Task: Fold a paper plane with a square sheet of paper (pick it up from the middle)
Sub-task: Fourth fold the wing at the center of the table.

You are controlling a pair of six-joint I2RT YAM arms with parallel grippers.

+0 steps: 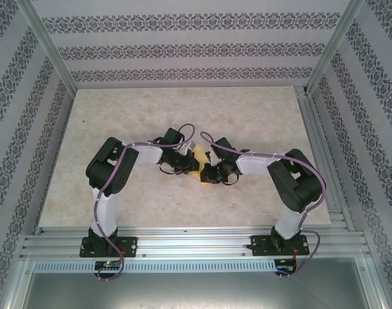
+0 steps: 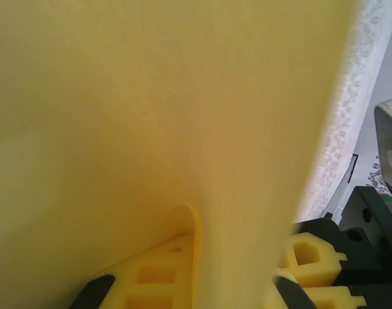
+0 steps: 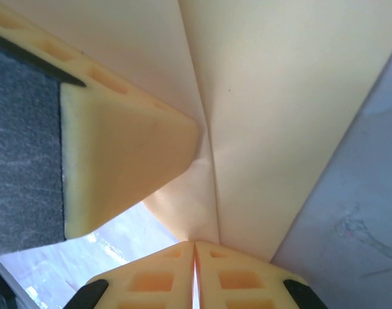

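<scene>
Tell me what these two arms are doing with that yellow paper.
Both arms meet over the middle of the table, with the pale-yellow sheet of paper between them. The left gripper is shut on it, and the right gripper is still slightly open. The right wrist view shows a crease running down the sheet toward the nearly closed fingers, so it looks mid-fold, not a finished plane.

Counter (image 1: 118, 116): pale beige, marbled, matte. Wallpaper (image 1: 183, 51) on the back and both side walls, white with dark ornamental bands. Aluminium rails (image 1: 196, 243) run along the counter's near edge, and corner posts (image 1: 47, 45) rise at the back corners. Perforated strip (image 1: 196, 265) just below the rails, then grey sheet metal (image 1: 196, 293).
</scene>
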